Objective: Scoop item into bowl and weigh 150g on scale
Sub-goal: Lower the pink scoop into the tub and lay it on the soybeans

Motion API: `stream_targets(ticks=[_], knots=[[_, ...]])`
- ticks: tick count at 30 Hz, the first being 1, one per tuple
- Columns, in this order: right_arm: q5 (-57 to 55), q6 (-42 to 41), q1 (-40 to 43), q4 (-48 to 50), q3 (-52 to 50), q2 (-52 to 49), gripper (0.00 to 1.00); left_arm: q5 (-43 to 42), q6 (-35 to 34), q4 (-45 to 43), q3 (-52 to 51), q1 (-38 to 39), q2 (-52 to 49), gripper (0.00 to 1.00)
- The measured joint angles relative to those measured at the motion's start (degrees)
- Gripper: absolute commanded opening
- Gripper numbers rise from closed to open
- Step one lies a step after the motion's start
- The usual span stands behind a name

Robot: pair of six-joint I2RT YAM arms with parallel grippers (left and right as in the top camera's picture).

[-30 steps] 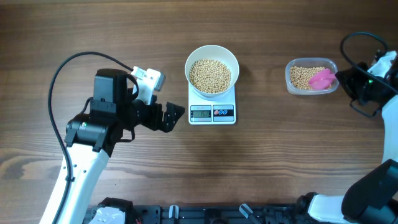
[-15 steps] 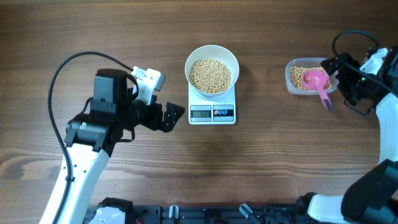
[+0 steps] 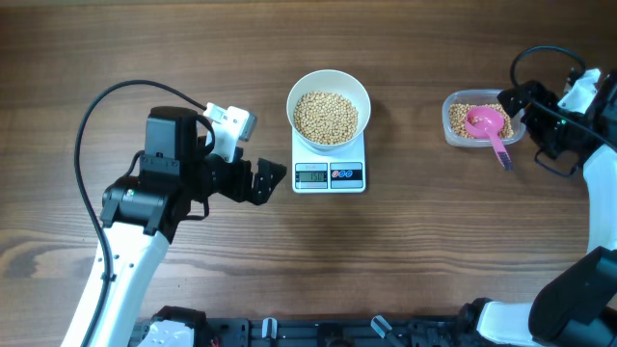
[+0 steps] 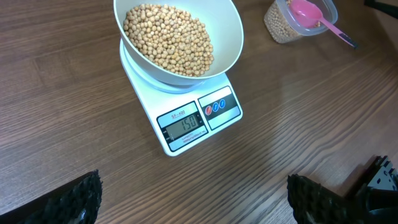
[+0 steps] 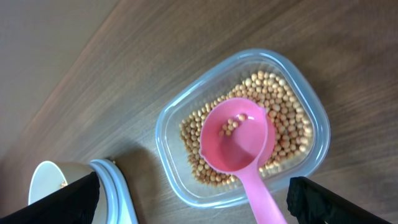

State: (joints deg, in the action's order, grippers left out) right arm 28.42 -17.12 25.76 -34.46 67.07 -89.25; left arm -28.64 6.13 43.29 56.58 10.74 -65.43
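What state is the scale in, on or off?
On: the scale has a lit display showing 150, with the bowl of beans sitting on it.

The left arm (image 3: pixel 154 188) has a white tubular link, boxy black joint housings, a looping black cable (image 3: pixel 87 130) and a white camera block (image 3: pixel 229 122) at the wrist. The right arm (image 3: pixel 600 175) is also white and black, with ribbed black jaws.

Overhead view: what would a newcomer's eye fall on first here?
The white bowl, full of beige beans, sits on the small scale in the middle of the view, and the display reads 150. Next comes the bright pink scoop, lying in the clear tub at the right.
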Motion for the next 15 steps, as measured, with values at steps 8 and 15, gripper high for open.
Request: stream_targets(ticks=[8,15], knots=[[-0.6,1.0,0.0,1.2,0.0,0.0,1.00,0.0,0.0,0.0,0.0,0.0,0.0,1.00],[-3.7,1.0,0.0,-0.2,0.0,0.0,1.00,0.0,0.0,0.0,0.0,0.0,0.0,1.00]])
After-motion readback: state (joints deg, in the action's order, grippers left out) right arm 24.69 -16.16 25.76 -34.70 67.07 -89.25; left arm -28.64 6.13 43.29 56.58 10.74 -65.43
